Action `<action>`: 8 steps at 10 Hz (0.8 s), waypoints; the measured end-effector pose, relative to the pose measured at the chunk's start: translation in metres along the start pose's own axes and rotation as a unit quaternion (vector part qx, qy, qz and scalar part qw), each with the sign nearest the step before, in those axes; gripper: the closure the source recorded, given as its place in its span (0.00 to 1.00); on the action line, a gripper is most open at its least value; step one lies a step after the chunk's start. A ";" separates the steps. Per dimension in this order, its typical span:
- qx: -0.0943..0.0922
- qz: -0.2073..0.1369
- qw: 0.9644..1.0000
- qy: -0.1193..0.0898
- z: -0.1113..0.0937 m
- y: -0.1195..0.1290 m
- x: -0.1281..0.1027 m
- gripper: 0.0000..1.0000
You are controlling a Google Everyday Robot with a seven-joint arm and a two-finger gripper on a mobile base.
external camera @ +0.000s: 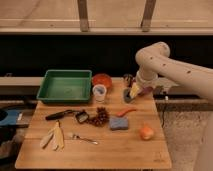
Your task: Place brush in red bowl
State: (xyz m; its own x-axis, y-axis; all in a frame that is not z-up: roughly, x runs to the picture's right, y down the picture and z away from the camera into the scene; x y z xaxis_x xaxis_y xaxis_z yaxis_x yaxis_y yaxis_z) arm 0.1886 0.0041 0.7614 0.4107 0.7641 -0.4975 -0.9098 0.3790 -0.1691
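Our brush lies front-left of the red bowl. Our tool hangs to that bowl's right; we cannot tell its state.

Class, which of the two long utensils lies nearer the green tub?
The black brush, not the silver fork. The gripper hovers over the table's right rear.

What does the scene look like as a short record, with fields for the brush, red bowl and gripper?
brush: lying on the table, left of the grapes
red bowl: at the back, right of the green tub, no brush inside
gripper: back right, by the purple bowl, away from the brush
task state: brush not yet picked up
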 end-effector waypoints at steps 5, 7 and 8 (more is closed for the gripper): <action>-0.024 -0.126 0.991 -0.035 -0.015 0.113 -0.062 0.20; -0.041 -0.191 0.980 -0.042 -0.019 0.179 -0.072 0.20; -0.045 -0.205 0.977 -0.046 -0.021 0.195 -0.073 0.20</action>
State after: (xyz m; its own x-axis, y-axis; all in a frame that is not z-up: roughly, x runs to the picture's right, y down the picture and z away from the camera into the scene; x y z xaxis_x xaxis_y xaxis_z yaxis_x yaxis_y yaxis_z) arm -0.0202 0.0113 0.7474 0.7417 0.6026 -0.2946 -0.6672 0.6184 -0.4152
